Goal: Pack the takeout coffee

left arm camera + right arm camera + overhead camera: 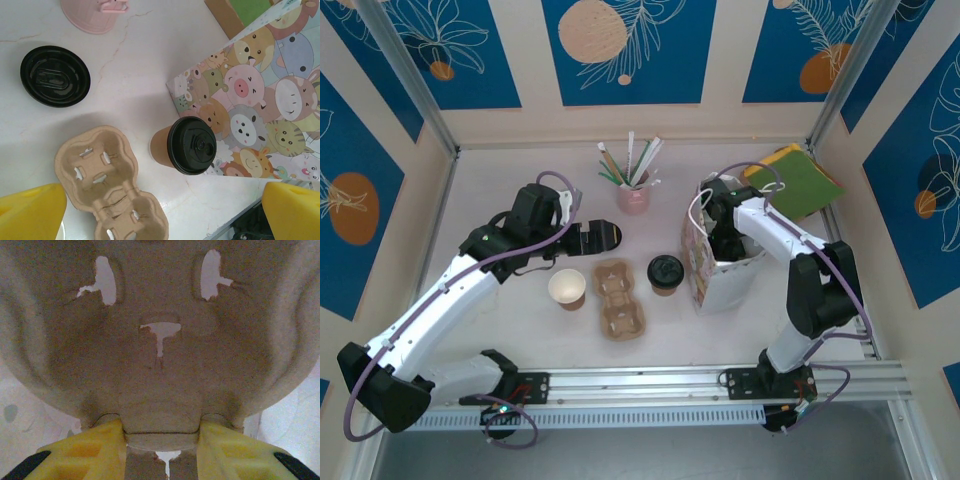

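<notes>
My right claw point(160, 440) clamps a pulp tray point(160, 365) inside the bag point(720, 278); left claw point(161, 212) gapes.
Probably steadying its slot for the takeout coffee point(191, 145), just ahead of my left claw.

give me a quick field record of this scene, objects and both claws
takeout coffee: upright, lid on, between cup tray and cartoon gift bag
cup tray: flat, both slots empty
loose black lid: lying apart from the coffee
left claw: open, holding nothing
right claw: shut on a second pulp tray, reaching into the bag
</notes>
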